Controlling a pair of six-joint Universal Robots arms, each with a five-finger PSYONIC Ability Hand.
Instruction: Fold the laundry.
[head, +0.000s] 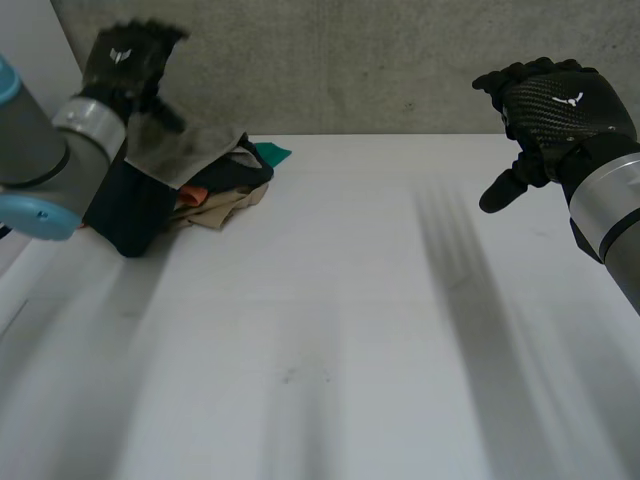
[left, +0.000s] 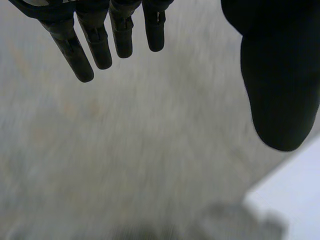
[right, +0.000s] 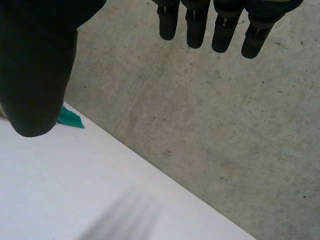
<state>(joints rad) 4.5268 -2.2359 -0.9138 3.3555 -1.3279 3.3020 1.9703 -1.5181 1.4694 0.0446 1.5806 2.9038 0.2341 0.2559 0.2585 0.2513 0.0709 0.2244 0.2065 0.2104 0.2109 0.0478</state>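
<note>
A pile of laundry (head: 205, 185) lies at the back left of the white table (head: 350, 320). A grey cloth (head: 190, 148) is on top, over dark navy (head: 130, 215), orange, tan and teal (head: 272, 153) pieces. My left hand (head: 125, 60) is raised above and behind the pile, apart from it. Its fingers (left: 97, 45) are straight and hold nothing. My right hand (head: 560, 105) hovers high over the table's back right, its fingers (right: 195, 30) relaxed and empty. The teal corner (right: 70, 119) lies at the back of the pile on the table edge.
A grey concrete wall (head: 350, 60) rises right behind the table's far edge. The left arm (head: 35, 150) stands over the table's left side, next to the pile.
</note>
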